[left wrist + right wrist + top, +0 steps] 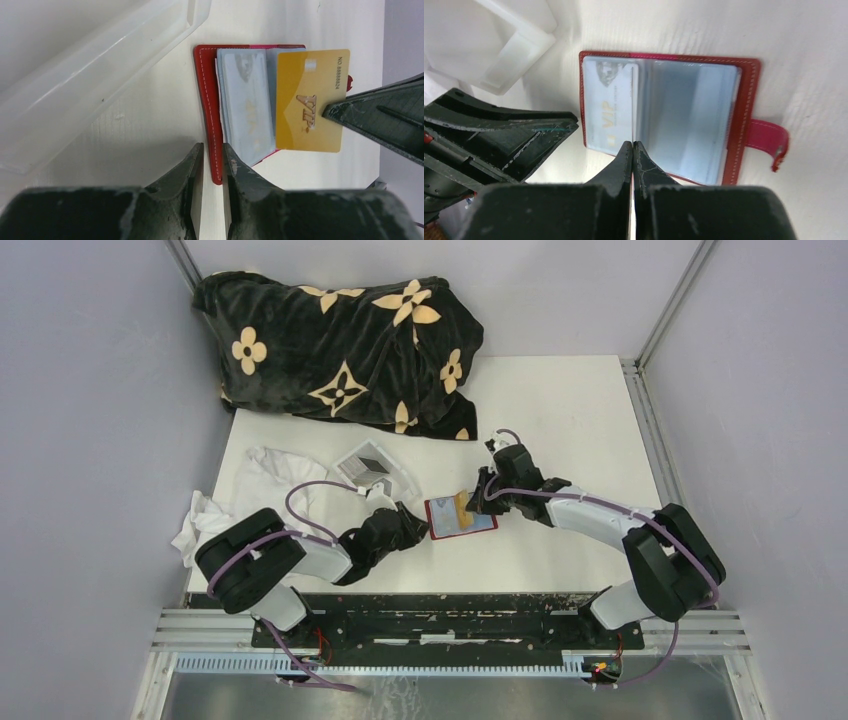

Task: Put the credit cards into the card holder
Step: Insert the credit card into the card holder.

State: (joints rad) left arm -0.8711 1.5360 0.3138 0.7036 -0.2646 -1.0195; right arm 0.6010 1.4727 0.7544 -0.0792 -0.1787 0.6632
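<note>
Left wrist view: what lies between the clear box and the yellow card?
In the left wrist view: from the clear box, bare table, then the card holder's red cover and clear sleeves holding a pale card, which the yellow card overlaps.

You had a white table (570, 410) filling the middle of the top view, with a black blanket (340, 345) patterned in beige flowers heaped across its upper left and spilling over the far edge. At the left edge lay a crumpled white cloth (255, 480), and just to its right, touching it, a clear plastic box (375, 472) with something grey inside. Near the centre of your frame, lower right of the box and close to it, the red card holder (450, 527) lay open flat on the bare surface, pale pockets facing up and its snap tab sticking out sideways.
</note>
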